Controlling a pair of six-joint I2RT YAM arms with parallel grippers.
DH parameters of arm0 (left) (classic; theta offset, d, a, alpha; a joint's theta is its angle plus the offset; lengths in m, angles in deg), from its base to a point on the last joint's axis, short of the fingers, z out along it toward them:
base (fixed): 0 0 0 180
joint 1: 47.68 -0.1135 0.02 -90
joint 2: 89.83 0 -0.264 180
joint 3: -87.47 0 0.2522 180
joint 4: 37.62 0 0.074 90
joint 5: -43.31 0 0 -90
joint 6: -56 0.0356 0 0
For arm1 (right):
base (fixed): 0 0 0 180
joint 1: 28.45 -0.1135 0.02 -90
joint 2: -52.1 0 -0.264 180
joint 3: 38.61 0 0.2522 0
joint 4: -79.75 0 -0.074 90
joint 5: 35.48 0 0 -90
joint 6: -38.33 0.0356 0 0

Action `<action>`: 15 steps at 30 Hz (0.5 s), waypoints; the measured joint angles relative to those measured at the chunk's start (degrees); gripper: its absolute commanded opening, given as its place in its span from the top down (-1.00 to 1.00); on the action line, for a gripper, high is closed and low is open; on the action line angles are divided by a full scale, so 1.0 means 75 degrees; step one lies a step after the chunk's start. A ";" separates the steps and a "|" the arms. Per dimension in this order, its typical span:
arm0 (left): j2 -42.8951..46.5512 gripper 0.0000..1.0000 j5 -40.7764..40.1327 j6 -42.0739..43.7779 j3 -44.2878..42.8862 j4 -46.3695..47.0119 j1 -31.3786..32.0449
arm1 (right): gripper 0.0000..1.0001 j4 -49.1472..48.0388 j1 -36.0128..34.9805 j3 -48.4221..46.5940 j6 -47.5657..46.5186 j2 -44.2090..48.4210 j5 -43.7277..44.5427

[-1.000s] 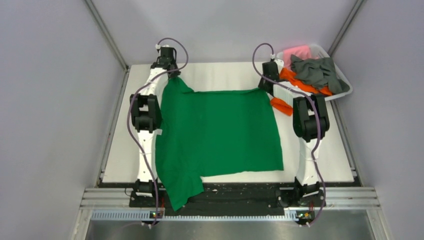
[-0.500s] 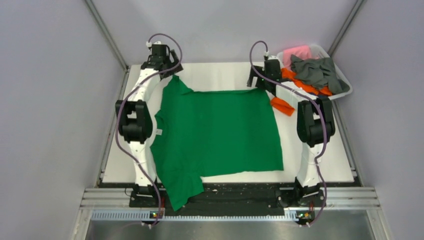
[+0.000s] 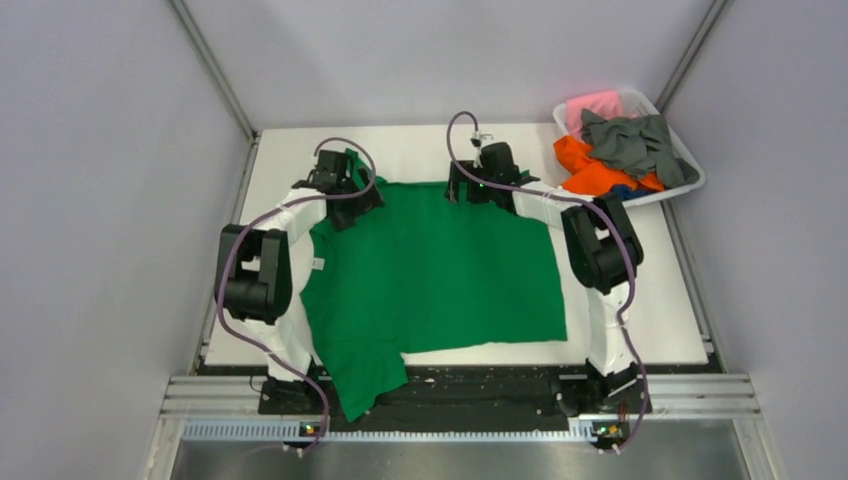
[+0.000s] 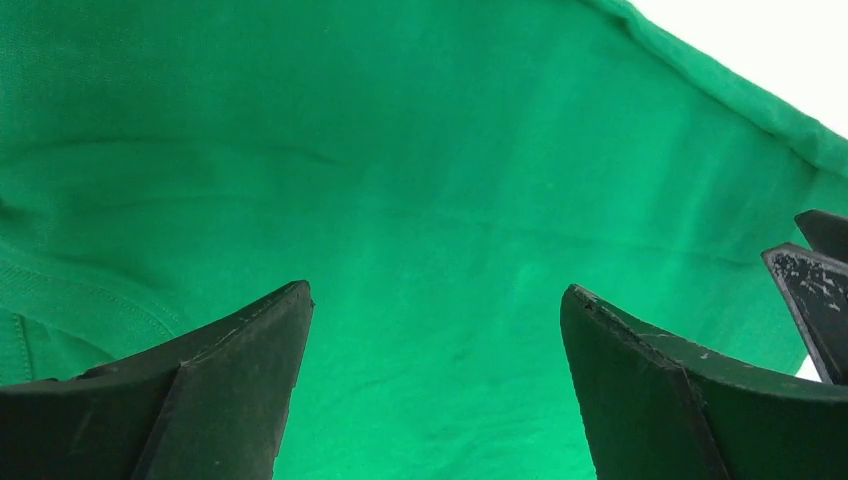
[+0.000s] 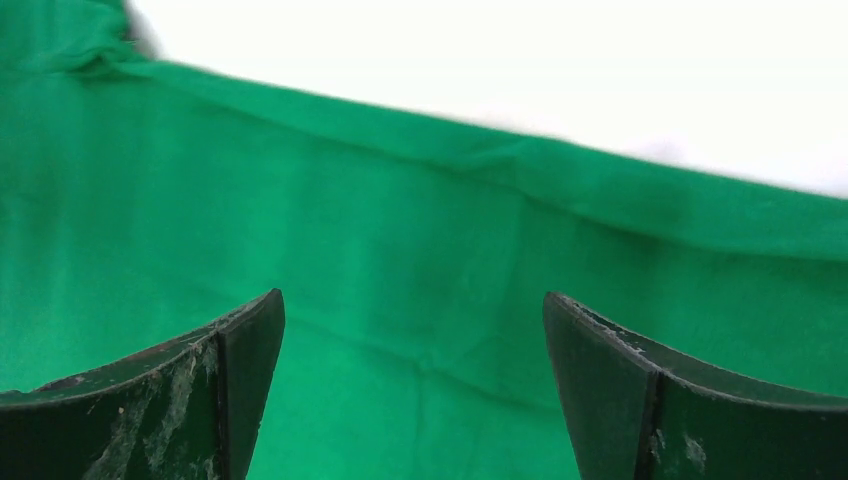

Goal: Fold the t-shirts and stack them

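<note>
White desk [image 3: 650, 320] is carrying the green t-shirt [image 3: 440, 270], now lying flat. Left claw [image 3: 345, 198] and right claw [image 3: 480, 188], having just released its far corners, are hovering spread wide, shifting inward along the far edge. Spreading appears done and folding is pending.

We see white arms [image 3: 290, 340] with black joints [image 3: 250, 275], looping purple cables [image 3: 449, 138], and scuffed black fingers [image 5: 150, 400].
</note>
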 measured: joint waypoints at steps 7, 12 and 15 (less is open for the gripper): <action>-0.0720 -0.97 0.0003 -0.0096 0.0038 0.0108 -0.0047 | -0.98 -0.0219 0.0070 -0.0828 -0.0003 -0.0959 0.0650; -0.0769 -0.98 -0.0163 -0.0125 0.0000 0.0175 -0.0052 | -0.97 -0.0472 0.0073 -0.1239 0.0003 -0.1320 0.1358; -0.0769 -0.97 -0.0350 -0.0125 0.0000 0.0163 -0.0029 | -0.97 -0.0670 0.0082 -0.1830 -0.0009 -0.1754 0.1821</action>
